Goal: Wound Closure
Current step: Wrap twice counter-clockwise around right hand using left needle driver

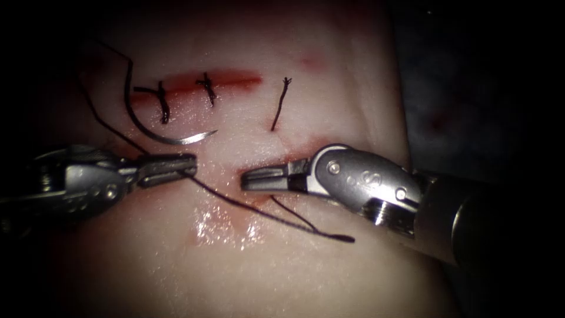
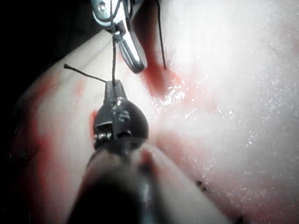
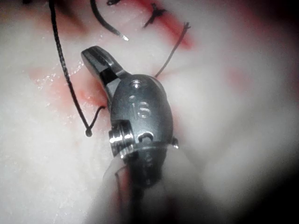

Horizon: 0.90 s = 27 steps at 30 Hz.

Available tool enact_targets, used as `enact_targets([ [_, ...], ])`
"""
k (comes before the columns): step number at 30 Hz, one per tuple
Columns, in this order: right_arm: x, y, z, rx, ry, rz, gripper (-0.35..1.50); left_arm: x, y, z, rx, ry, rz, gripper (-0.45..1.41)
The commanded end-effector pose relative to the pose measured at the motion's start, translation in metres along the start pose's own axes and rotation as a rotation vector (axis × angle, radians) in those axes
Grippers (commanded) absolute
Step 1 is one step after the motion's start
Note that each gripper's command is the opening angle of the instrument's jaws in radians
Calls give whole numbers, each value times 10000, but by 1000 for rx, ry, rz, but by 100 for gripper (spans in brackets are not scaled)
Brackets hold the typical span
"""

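Observation:
The tissue (image 1: 329, 100) has a red cut (image 1: 235, 78) across its upper part, with two dark stitches (image 1: 163, 101) over it. The curved needle (image 1: 147, 132) lies loose on the tissue by the cut's left end, its tip (image 1: 213, 133) bare; it is also visible in the right wrist view (image 3: 105, 23). Neither tool holds it. My left tool (image 1: 189, 165) is shut on the thread (image 1: 247, 206), which trails toward the lower right. My right tool (image 1: 246, 179) faces it closely, shut, with nothing between its jaws (image 3: 91, 53). The left tool (image 2: 114, 85) grips thread close-up.
The thread's short tail comes out of the tissue right of the stitches. Red fluid (image 1: 223, 227) pools and glistens under the two tools. The thread bends back in a loop below the right tool's wrist (image 1: 365, 182).

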Motion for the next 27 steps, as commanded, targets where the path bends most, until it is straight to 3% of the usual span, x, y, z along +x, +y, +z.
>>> enact_targets([
  [1, -5, -3, 14, 18, 12, -11, -35, -6, -4, 10, 10, 4, -10, -45],
  [6, -1, -8, 19, 56, 64, -21, -35, -19, -5, 24, 82, -4, -105, -45],
  [14, 1, -8, 18, 71, 222, -4, -35, -43, 1, 46, 125, -40, -112, -45],
  [22, 2, -5, 15, 9, 451, 55, -35, -58, 23, 67, 169, -43, -97, -45],
  [27, 5, -2, 18, -75, 524, 75, -35, -56, 37, 78, 187, -52, -115, -45],
])
